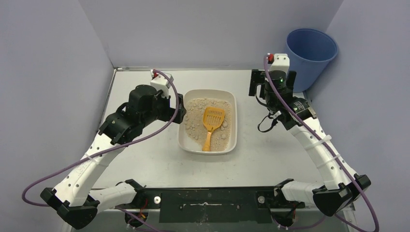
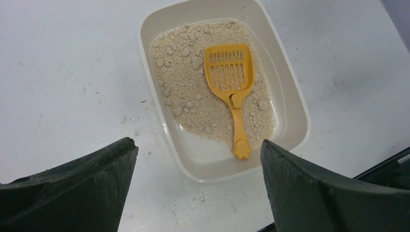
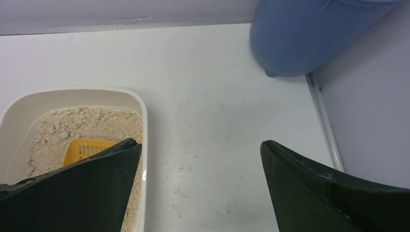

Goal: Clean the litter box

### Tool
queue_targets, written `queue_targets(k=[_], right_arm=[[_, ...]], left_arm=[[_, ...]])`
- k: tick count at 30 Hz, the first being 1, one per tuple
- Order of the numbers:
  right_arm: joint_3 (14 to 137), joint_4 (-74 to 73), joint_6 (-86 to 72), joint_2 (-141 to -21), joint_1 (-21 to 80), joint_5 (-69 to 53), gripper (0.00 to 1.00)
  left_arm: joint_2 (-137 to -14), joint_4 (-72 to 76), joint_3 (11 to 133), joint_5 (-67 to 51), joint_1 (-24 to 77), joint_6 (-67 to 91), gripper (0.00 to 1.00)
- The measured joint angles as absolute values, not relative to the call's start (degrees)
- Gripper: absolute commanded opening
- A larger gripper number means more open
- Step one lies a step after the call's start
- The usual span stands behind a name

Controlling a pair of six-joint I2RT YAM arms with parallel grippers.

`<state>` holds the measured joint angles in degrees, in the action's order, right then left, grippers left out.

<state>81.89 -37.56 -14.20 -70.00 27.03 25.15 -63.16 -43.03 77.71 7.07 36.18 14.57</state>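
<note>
The off-white litter box (image 1: 191, 143) lies at the table's middle, with beige litter and several clumps (image 2: 196, 62) in it. An orange slotted scoop (image 1: 211, 123) lies on the litter, its handle toward the near end. The box (image 2: 208, 157) and scoop (image 2: 231, 77) show whole in the left wrist view. My left gripper (image 1: 180, 108) hovers at the box's left rim, open and empty (image 2: 198, 147). My right gripper (image 1: 256, 84) hangs over bare table right of the box, open and empty (image 3: 198, 150). The right wrist view shows the box's far right corner (image 3: 29, 104) and part of the scoop (image 3: 87, 147).
A tall round blue bucket (image 1: 312, 50) stands at the back right corner, inside the table's right edge rail; it also shows in the right wrist view (image 3: 309, 34). Grey walls enclose the table at left, back and right. A black mounting bar (image 1: 208, 203) runs along the near edge.
</note>
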Motion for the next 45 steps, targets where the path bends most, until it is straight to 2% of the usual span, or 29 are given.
queue_targets(k=[9, 19, 45], right_arm=[[80.58, -27.62, -5.08, -73.17, 24.86, 31.27, 1.0], [83.7, -22.26, 1.91, -84.4, 16.99, 29.93, 1.0], [104.03, -8.99, 13.23, -110.1, 6.55, 29.43, 1.0]], left_arm=[[-61.21, -43.11, 74.7, 7.68, 36.21, 14.79, 0.97], [-58.83, -43.27, 71.83, 7.2, 36.23, 15.9, 0.97], [-56.1, -46.0, 71.57, 6.83, 36.23, 16.12, 0.97]])
